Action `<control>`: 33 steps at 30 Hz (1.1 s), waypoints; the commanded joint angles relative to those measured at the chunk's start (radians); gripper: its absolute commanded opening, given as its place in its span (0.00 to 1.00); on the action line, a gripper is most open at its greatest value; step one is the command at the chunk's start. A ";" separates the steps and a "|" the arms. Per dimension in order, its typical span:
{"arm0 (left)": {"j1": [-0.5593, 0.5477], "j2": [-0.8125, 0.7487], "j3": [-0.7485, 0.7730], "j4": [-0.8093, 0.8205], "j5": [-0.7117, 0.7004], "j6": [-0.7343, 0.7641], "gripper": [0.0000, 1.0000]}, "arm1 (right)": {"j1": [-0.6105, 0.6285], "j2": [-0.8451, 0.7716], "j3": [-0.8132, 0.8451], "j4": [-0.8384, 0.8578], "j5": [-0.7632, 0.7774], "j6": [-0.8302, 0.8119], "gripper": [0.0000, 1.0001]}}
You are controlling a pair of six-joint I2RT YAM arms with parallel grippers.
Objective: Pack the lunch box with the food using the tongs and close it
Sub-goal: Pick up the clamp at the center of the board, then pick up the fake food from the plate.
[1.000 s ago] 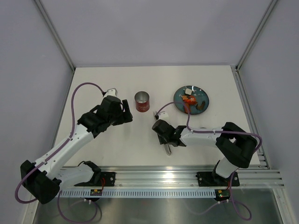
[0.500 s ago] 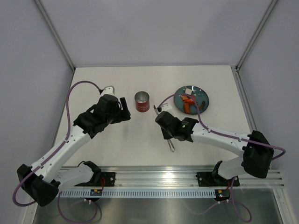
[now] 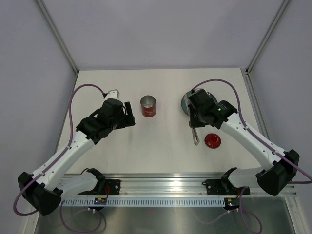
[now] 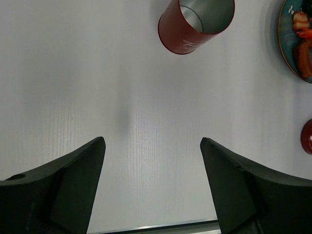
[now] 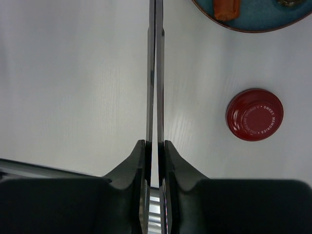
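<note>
The red lunch box stands upright and open, its silvery inside showing. Its round red lid lies flat on the table by itself. My right gripper is shut on the silver tongs, whose two arms are pressed together and stick out straight ahead of the fingers. Orange food lies on the blue plate; in the top view the right arm hides it. My left gripper is open and empty, just left of the lunch box.
The right arm covers most of the plate in the top view. A metal rail runs along the table's near edge. White enclosure walls stand on the left, right and far sides.
My right gripper closed on the tongs at mid-table, lifted them and swung right to the plate's near edge. The lid, hidden under that arm before, now shows. The left arm barely moved.
</note>
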State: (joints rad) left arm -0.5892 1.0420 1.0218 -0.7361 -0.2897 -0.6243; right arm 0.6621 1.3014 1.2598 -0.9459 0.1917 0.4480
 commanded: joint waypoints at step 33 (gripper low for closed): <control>0.022 0.142 0.155 -0.121 -0.172 0.132 0.86 | -0.262 0.211 0.280 -0.261 -0.202 -0.083 0.44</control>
State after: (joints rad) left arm -0.5739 1.1866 1.1442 -0.8757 -0.4229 -0.5087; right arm 0.4084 1.5127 1.5017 -1.1912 0.0063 0.3840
